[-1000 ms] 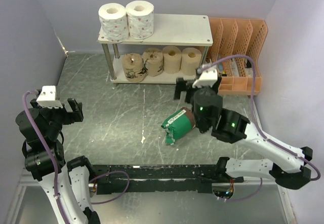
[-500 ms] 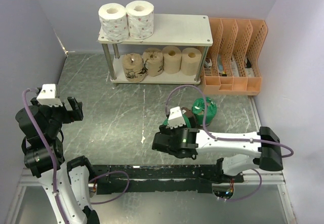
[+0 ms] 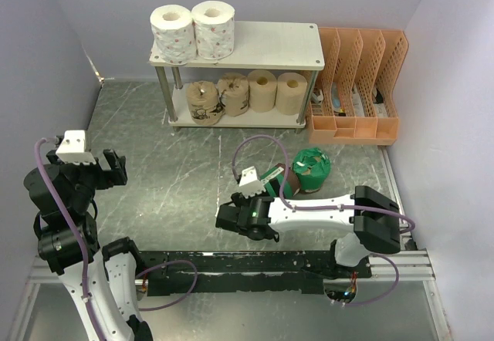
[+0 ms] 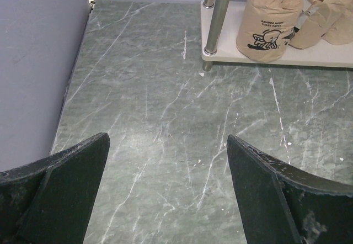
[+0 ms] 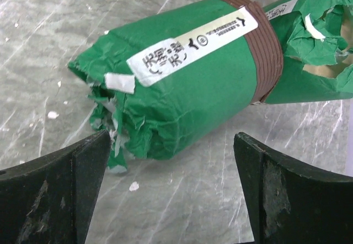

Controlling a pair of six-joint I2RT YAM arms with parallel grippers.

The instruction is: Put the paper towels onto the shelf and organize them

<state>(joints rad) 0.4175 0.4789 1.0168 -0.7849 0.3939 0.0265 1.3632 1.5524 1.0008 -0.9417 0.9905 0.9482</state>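
Right pincer [image 5: 171, 172] spread wide; toppled green roll [image 5: 187, 89] just ahead

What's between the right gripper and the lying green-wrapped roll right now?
Only bare tabletop with a few white paper scraps; the right wrist view shows the open right gripper facing the green-wrapped roll, nothing blocking.

Saw a green roll [image 5: 187, 84] lying on its side on the counter [image 5: 182, 200], wrapper torn at one end, white label [image 5: 193, 45] along the top, brown band [image 5: 265, 51] near the other end. Noted a second green roll [image 5: 314, 62] just behind. Found the tool [image 5: 171, 139] spread wide, touching neither.
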